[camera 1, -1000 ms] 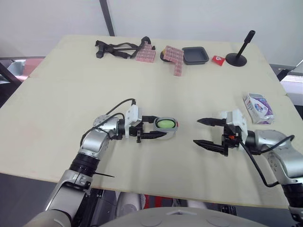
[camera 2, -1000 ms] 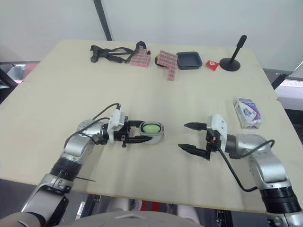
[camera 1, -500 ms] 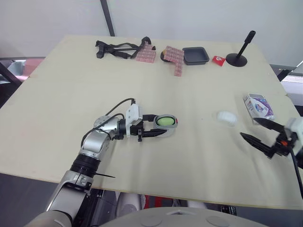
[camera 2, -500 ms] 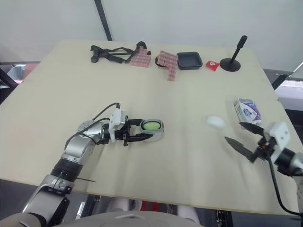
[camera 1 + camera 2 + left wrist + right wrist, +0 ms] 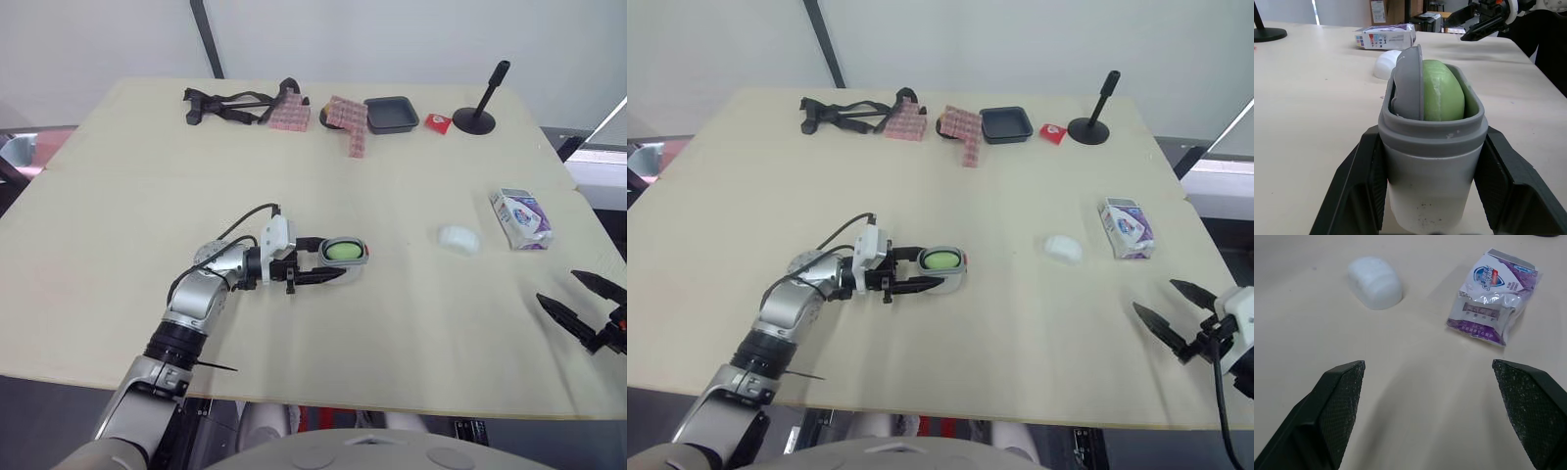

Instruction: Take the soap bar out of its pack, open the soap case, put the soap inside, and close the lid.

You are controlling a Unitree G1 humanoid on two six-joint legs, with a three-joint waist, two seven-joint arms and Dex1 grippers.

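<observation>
Left pincer (image 5: 336,258) squeezes soap case (image 5: 1432,147) so it stays put on bench (image 5: 118,196); green soap (image 5: 1442,95) inside. Right pincer (image 5: 555,286) wide open, empty, far right of case. White lid-like piece (image 5: 458,238) and pack (image 5: 520,216) lie right of case. Case probably needs closing.

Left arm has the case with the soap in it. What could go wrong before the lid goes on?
1. A grey insert stands on edge beside the green soap in the soap case; the lid may not seat.
2. The white piece, probably the lid, lies well away from the right gripper, jaws open; its rounded shape could slip when pinched.
</observation>
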